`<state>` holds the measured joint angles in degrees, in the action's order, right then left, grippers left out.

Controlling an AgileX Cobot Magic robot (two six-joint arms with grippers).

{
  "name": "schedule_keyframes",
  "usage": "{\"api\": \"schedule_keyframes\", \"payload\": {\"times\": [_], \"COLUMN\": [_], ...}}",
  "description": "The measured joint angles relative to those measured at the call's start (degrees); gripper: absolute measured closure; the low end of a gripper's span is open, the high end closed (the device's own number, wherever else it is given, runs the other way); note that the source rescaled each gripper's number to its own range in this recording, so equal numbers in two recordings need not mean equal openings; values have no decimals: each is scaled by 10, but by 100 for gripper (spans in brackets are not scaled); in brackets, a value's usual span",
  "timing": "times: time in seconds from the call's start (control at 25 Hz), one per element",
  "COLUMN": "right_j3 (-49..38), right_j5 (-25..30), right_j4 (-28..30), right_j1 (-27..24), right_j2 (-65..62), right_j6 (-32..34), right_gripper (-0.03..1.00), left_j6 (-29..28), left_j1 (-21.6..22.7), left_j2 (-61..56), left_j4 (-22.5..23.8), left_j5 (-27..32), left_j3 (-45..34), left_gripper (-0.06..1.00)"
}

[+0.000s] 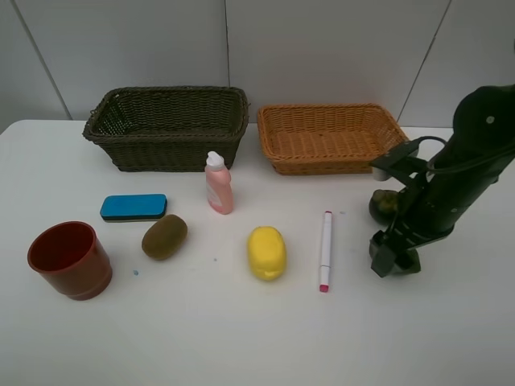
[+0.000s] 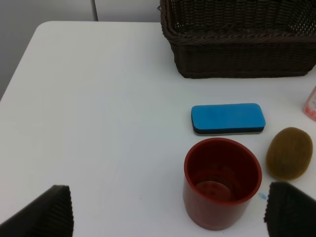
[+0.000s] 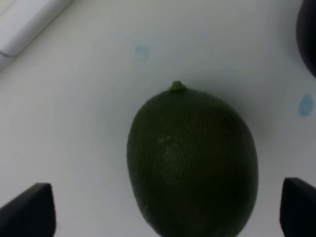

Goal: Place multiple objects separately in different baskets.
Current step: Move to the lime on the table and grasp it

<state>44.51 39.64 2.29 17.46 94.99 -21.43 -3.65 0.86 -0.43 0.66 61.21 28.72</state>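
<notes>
Right jaws: spread wide and released, low over the bench at the right of the high view. One finger stands on either side of the green lime, and neither touches it.
Right arm: reaches in from the right edge and bends down toward the lime.
Left jaws: spread wide and empty, outside the high view. The wrist camera shows them above bare bench, with the cup just ahead.
Green lime: lies on the bench, stem nub showing, almost hidden under the right jaws in the high view.
Dark mangosteen: on the bench just above the lime, partly behind the arm.
White pen: lies lengthwise right of centre, pink tip toward the lower edge.
Yellow lemon: centre of the frame, left of the pen.
Pink bottle: upright with a white cap, just below the dark basket's right corner.
Brown kiwi: left of centre, just below the eraser.
Blue eraser block: lies flat at left, below the dark basket.
Red-brown cup: upright and empty, lower left.
Olive-green wicker basket: upper left, deep and empty.
Orange-tan wicker basket: upper right, shallower and empty, beside the dark one but apart from it.
</notes>
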Motion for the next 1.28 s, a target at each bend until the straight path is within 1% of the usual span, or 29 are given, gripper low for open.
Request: {"api": "schedule_keyframes", "payload": {"times": [0.24,0.52,1.08,1.16,1.2,1.24,1.28], "right_j3": [0,0,0,0,0,0,0], "right_j5": [-26,-32,-41,-41,-41,-41,-41], "right_j4": [1,6,9,9,9,9,9], "right_j1": [0,0,0,0,0,0,0], "right_j2": [21,49,62,62,62,62,62], "right_j6": [1,3,7,7,7,7,7], "right_gripper": [-3,-3,-2,1,5,10,20], "left_j6": [0,0,0,0,0,0,0], "left_j1": [0,0,0,0,0,0,0], "left_j2": [0,0,0,0,0,0,0], "left_j4": [0,0,0,0,0,0,0], "left_j5": [0,0,0,0,0,0,0], "left_j3": [0,0,0,0,0,0,0], "left_gripper": [-5,-5,-5,-5,-5,-5,-5]}}
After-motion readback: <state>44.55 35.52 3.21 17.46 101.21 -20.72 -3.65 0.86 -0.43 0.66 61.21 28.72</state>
